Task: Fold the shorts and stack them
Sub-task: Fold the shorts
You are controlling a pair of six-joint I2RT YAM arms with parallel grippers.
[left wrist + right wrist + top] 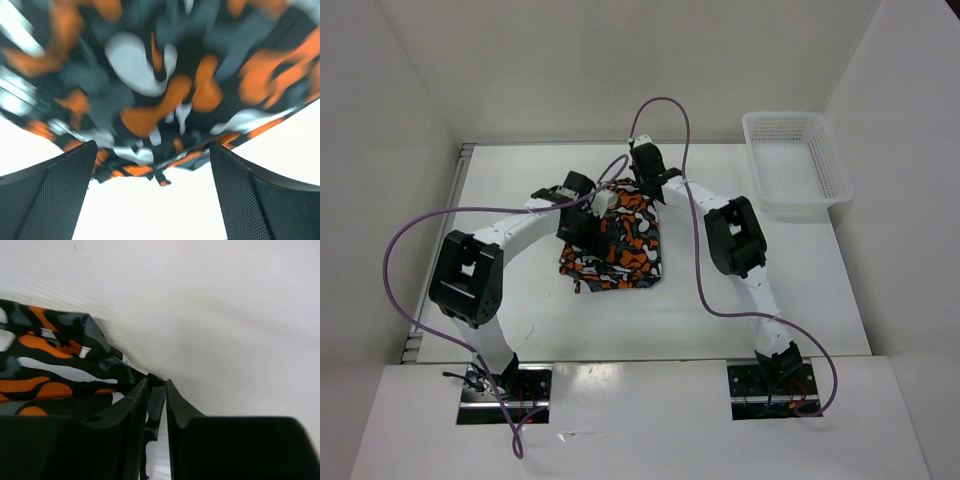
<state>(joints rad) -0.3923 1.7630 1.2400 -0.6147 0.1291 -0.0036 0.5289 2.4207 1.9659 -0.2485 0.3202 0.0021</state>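
Shorts (630, 245): 1 pr. R pincer (157, 384) nips edge, L pincer (152, 146) open. 1 basket (790, 165).

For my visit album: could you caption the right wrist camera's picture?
Right gripper, nearly closed, pinches an edge of the camouflage shorts.

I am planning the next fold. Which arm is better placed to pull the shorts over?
The right, probably: the right gripper is shut on an edge of the shorts and could pull at once. The left gripper is open, holding nothing.
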